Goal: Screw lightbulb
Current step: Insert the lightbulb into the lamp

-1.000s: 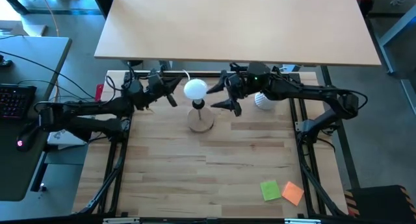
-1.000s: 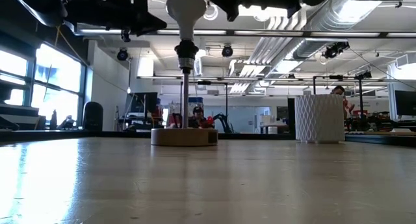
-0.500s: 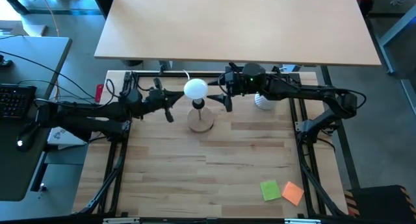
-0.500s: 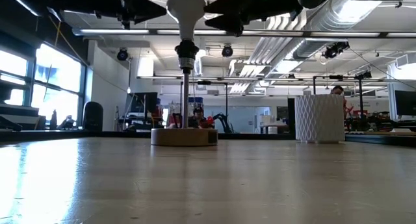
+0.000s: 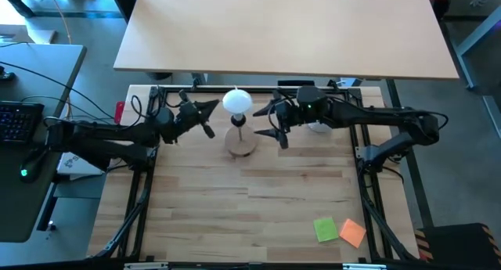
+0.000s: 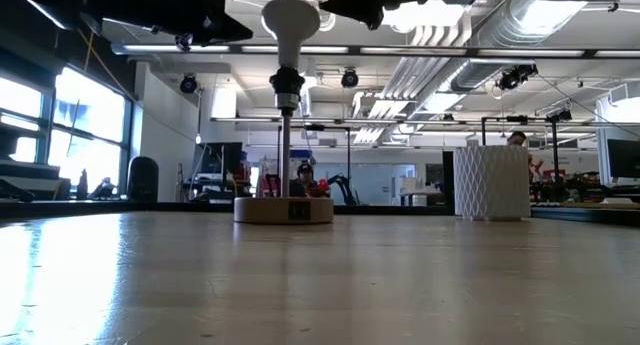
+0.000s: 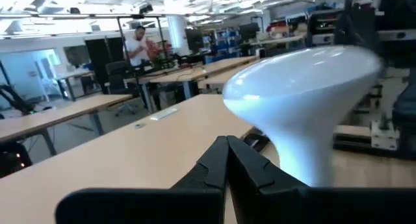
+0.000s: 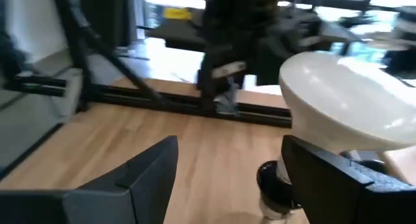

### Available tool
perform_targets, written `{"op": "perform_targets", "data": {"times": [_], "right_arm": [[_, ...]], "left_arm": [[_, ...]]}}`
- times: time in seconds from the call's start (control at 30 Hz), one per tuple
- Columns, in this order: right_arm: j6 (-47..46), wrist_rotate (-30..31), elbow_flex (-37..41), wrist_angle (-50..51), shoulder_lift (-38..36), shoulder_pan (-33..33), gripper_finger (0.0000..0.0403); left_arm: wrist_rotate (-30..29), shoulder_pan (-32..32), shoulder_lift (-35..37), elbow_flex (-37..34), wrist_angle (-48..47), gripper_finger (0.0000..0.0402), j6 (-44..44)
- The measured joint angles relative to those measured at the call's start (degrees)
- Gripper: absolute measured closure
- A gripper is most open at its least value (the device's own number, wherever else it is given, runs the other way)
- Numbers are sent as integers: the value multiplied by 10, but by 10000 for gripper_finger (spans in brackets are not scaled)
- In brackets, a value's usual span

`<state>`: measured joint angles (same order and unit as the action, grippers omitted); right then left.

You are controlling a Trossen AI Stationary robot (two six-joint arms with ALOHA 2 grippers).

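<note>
The white lightbulb (image 5: 237,102) stands upright with its screw end in the black socket (image 6: 285,82) on top of a thin post. The post rises from a round wooden base (image 5: 241,142) on the table. My left gripper (image 5: 213,107) hovers shut just left of the bulb's globe, and the low view shows a small gap between them (image 6: 245,33). My right gripper (image 5: 268,122) hovers open on the bulb's right side. In the right wrist view one of its fingers (image 8: 338,175) stands in front of the bulb's neck (image 8: 344,107), and nothing lies between the fingers.
A ribbed white cup (image 6: 491,182) stands at the far right, partly under my right arm (image 5: 317,125). A green sticky note (image 5: 326,228) and an orange one (image 5: 353,232) lie near the front right corner. The near half of the wooden table (image 5: 235,215) is bare.
My right gripper sank a little beside the bulb, staying open. My left gripper shifted a little beside the bulb and rolled, staying shut. The bulb stays on the post.
</note>
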<state>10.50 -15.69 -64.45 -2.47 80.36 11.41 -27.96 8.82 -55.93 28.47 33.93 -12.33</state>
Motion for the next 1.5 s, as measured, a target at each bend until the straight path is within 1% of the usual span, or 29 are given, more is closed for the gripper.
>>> {"op": "perform_targets", "data": {"times": [0.07,0.13,0.2,0.27,0.37,0.43,0.5,0.57,0.63,0.73,0.77,0.87,0.9,0.93,0.97,1.0,1.13,1.2,1.27,1.33,1.4,1.5], "right_arm": [[-1,59,0,-3,-9,-1,130],[-4,114,0,-8,-13,1,130],[-3,123,0,-22,-12,10,130],[-5,94,0,-52,-6,22,130],[-33,32,-1,-81,8,44,130],[-46,1,0,-92,20,54,130],[-56,-16,0,-101,26,58,130],[-59,-24,0,-105,29,58,130],[-61,-34,0,-103,29,55,130],[-75,-62,0,-107,28,46,130],[-80,-81,0,-108,26,42,130],[-73,-155,0,-106,24,29,130],[-67,-172,0,-103,23,26,130],[-63,-172,0,-98,20,23,130],[-60,-159,0,-93,18,20,130],[-57,-133,0,-87,13,19,130],[-55,33,0,-51,3,19,130],[-49,80,0,-36,4,23,130],[-45,81,0,-38,11,33,130],[-53,50,0,-49,22,45,130],[-59,25,0,-71,34,52,130],[-61,23,0,-90,42,55,130]], "left_arm": [[-6,-11,10,0,4,401,-6],[0,-19,16,0,10,401,-16],[26,-22,15,0,27,401,-23],[48,-19,7,0,60,401,-29],[54,-12,-3,1,94,401,-41],[61,-8,-7,1,106,401,-43],[81,-1,-18,1,127,401,-41],[93,4,-30,1,129,401,-36],[94,10,-44,1,127,401,-34],[75,12,-61,1,126,401,-34],[65,12,-67,1,120,401,-36],[19,12,-70,0,113,401,-55],[2,11,-68,0,111,401,-61],[-12,10,-66,0,107,401,-63],[-21,7,-64,0,104,401,-63],[-25,4,-61,0,101,401,-63],[-20,-15,-47,0,106,401,-79],[-1,-24,-45,0,107,401,-84],[28,-29,-46,0,113,401,-88],[51,-30,-50,0,129,401,-89],[53,-29,-51,0,131,401,-88],[49,-25,-53,0,131,401,-88]]}}
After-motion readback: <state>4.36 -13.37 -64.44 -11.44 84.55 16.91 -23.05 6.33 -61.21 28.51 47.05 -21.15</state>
